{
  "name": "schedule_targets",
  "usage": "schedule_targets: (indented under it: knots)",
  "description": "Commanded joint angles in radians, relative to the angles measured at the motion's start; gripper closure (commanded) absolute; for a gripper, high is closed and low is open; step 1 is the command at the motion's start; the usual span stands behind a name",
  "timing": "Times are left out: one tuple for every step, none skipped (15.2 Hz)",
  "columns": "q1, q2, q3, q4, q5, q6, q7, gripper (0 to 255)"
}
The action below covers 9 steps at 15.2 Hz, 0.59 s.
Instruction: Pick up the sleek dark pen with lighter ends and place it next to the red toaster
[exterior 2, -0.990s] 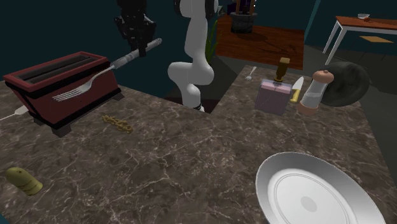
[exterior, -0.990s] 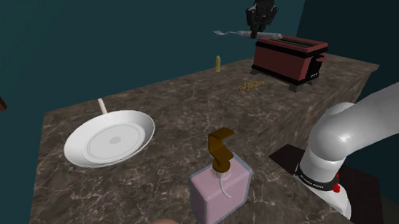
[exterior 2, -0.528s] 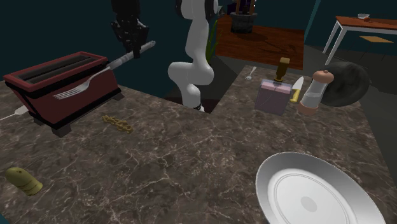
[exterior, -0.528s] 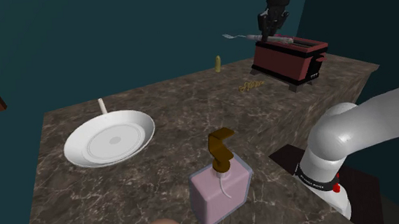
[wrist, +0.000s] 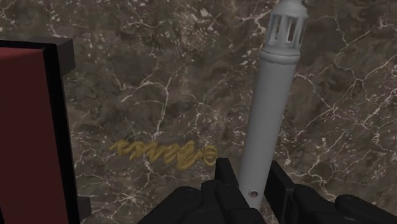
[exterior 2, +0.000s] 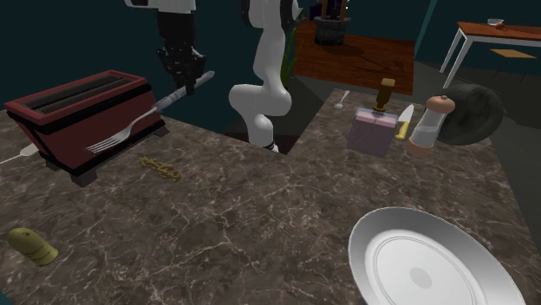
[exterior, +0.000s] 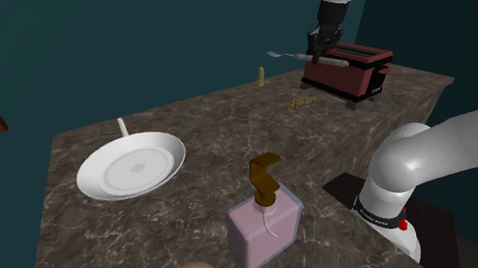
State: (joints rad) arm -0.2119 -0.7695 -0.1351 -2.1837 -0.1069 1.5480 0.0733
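Note:
My gripper (exterior: 324, 50) (exterior 2: 184, 76) (wrist: 251, 181) is shut on a slim grey rod-shaped utensil (exterior: 297, 55) (exterior 2: 165, 100) (wrist: 270, 108). It is clasped near one end. Its far end looks like fork tines (exterior 2: 108, 141) in the second exterior view, and slotted in the wrist view. The utensil hangs in the air, slanting down across the front of the red toaster (exterior: 350, 67) (exterior 2: 74, 108) (wrist: 28, 127), well above the dark marble counter (exterior: 229, 147). Whether it touches the toaster I cannot tell.
A small gold squiggle (exterior: 301, 103) (exterior 2: 160, 167) (wrist: 162, 151) lies on the counter by the toaster. A white plate (exterior: 130, 168) (exterior 2: 425, 264), a pink soap dispenser (exterior: 266, 223) (exterior 2: 374, 128), a pepper mill (exterior 2: 431, 121) and a small olive object (exterior: 261, 74) (exterior 2: 33, 245) stand farther off.
The gripper has come down with the utensil, and the tined end has sunk a little. Nothing else moved.

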Motion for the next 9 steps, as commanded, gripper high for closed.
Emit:
schedule_targets:
  knots:
    - [-0.001,-0.011,-0.001,-0.038,-0.002,0.027,0.002,255]
    - [-0.002,-0.016,-0.002,-0.055,-0.003,0.039,0.002,255]
    - [-0.002,-0.021,-0.003,-0.072,-0.004,0.051,0.003,255]
    - [-0.003,-0.026,-0.004,-0.088,-0.005,0.063,0.003,255]
    - [-0.003,-0.031,-0.005,-0.105,-0.006,0.075,0.004,255]
    - [-0.004,-0.036,-0.005,-0.122,-0.007,0.086,0.004,255]
    - [-0.005,-0.040,-0.006,-0.138,-0.008,0.098,0.005,255]
    - [-0.005,-0.044,-0.007,-0.154,-0.009,0.110,0.005,255]
    - [-0.006,-0.048,-0.008,-0.170,-0.010,0.122,0.006,255]
